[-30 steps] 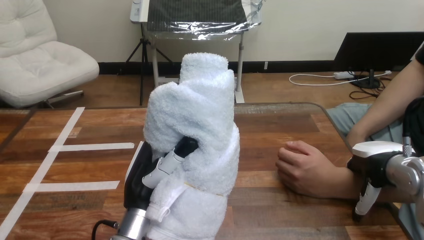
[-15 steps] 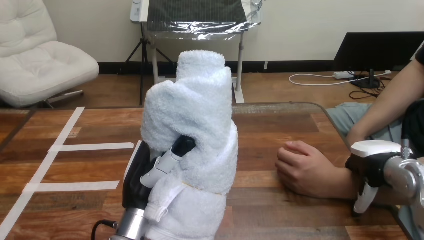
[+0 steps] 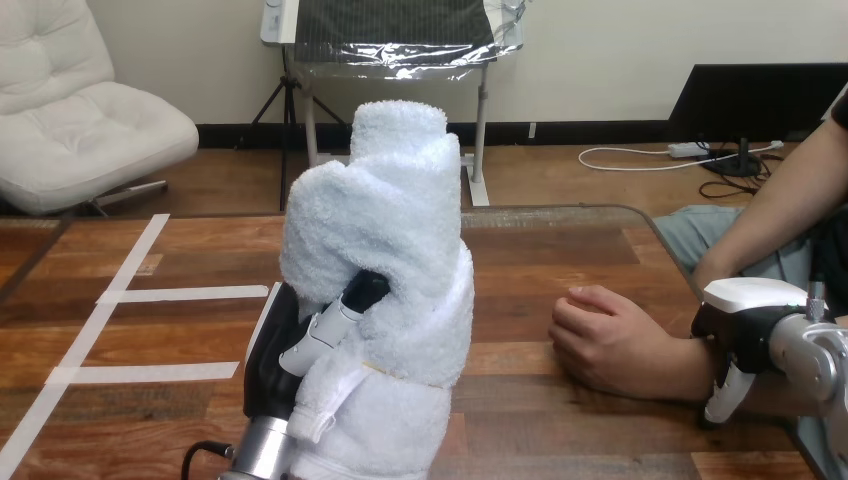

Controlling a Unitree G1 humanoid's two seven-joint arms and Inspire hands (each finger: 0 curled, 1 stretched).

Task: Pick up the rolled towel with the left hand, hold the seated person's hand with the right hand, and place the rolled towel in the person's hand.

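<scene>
From where I stand, the robot's left hand (image 3: 285, 365) is closed round the lower part of the rolled towel (image 3: 385, 230), its fingers (image 3: 330, 330) curled into the cloth; the towel is held up off the table (image 3: 560, 250) with its long axis upright, the top of the roll rising well above the hand; the person's hand (image 3: 600, 340) lies to the right of it, resting on the table and loosely curled with the knuckles turned toward the towel, and a clear stretch of bare wood sits between the two, so they are apart and not near touching; the robot's right hand (image 3: 745, 325) sits over the person's forearm (image 3: 675, 365), just behind the wrist, and I cannot tell from here whether it grips the arm or merely rests on it; what matters for the coming move, I'd say, is that the towel lies to the left of the receiving hand and stands on end, while the palm it is meant for faces down and is closed; so the left arm would have to carry the roll across to the right, and the person's hand would likely need turning or opening before the towel can be laid in it
</scene>
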